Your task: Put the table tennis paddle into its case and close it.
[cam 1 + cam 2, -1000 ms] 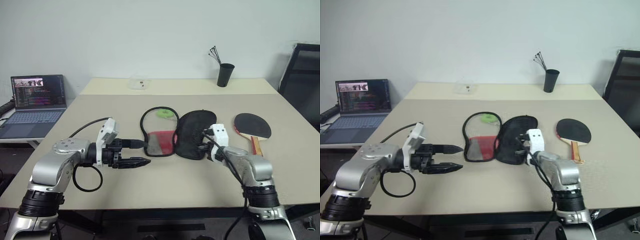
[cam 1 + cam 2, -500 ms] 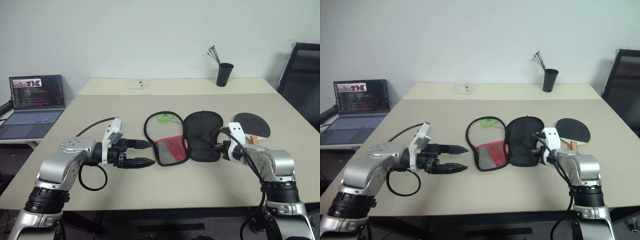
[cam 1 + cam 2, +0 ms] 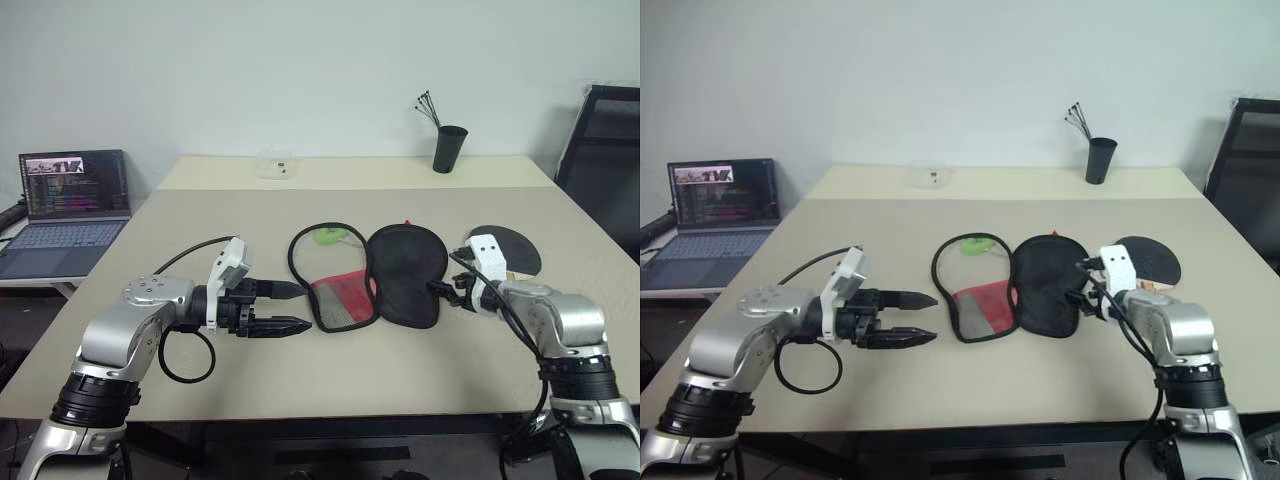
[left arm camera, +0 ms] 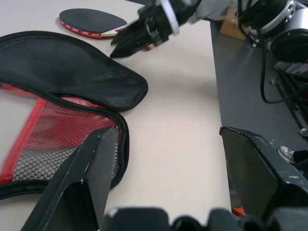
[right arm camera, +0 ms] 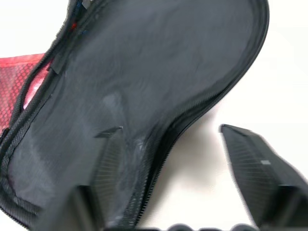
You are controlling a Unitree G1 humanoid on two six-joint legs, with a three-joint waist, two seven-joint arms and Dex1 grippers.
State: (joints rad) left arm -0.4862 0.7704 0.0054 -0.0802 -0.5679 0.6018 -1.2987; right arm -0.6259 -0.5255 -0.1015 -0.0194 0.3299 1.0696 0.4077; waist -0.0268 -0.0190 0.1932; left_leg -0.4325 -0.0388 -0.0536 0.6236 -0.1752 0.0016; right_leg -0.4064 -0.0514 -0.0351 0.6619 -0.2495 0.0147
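The case (image 3: 375,276) lies unzipped and spread flat in the middle of the beige table (image 3: 330,375). Its left half shows a red panel with mesh and a black zip border looping round bare table, with a small green tag (image 3: 328,234) at the far end. Its right half is plain black fabric, laid open beside the first and joined to it along the middle.

The table tennis paddle (image 3: 510,253) rests on the table to the right of the case, apart from it, its round black face toward the far side. Its handle is largely hidden behind the right arm.

The left tool (image 3: 283,307) hovers just left of the case's red half, pointing right toward it. Its two black fingers stand well apart and nothing is between them. In the left wrist view the mesh edge of the case sits just past one finger (image 4: 91,183).

The right tool (image 3: 1081,297) is at the right edge of the black flap, between the case and the paddle. The right wrist view shows its fingers (image 5: 255,168) spread wide, one over the black fabric and the other over bare table, gripping nothing.

A laptop (image 3: 70,205) sits on a lower surface to the far left. A black cup (image 3: 450,148) holding thin sticks stands at the far edge of the table, and a small clear box (image 3: 274,164) lies at the far edge to its left. A black chair (image 3: 605,150) is at the far right.
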